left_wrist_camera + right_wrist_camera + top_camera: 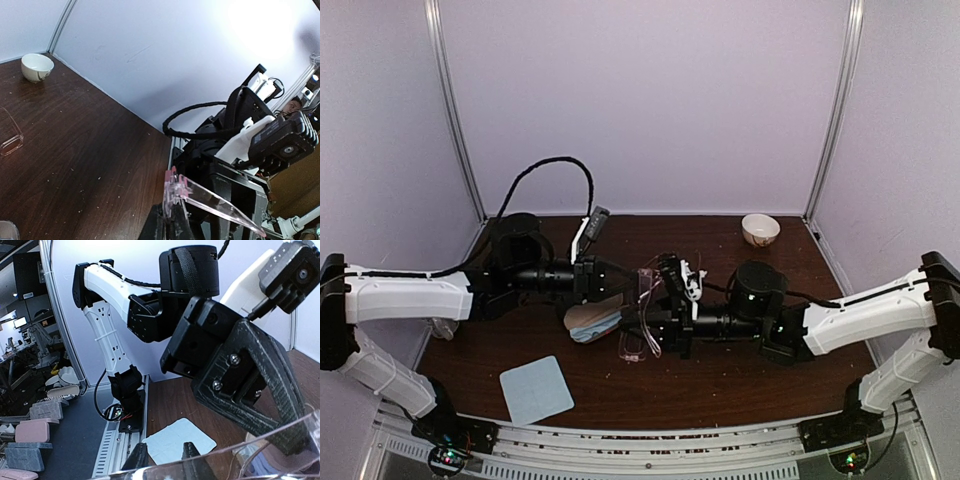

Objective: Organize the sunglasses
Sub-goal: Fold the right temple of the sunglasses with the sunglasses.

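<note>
1. Cloth, pale blue and square, lies flat on the dark wooden table near the front left.
2. Right of it and farther back sits a brown and pale-blue object; what it is cannot be made out.
3. The left gripper extends in from the left, just behind that object. Its jaws are pinched tight on a clear temple arm of the sunglasses. In the left wrist view the left gripper has the pink hinge right at its fingertips. From there the temple of the sunglasses slants out to the lower right.
4. The sunglasses sit mid-table, between the two grippers.
5. A second clear frame shows just in front of the right gripper. Whether it lies on the table, or belongs to the same pair, cannot be told.
6. In the right wrist view the right gripper has its fingers narrowly apart. A clear rim of the sunglasses runs across their tips. Whether they actually clamp it cannot be told.
7. A white bowl stands upright at the back right of the table, well apart from both grippers.
</note>
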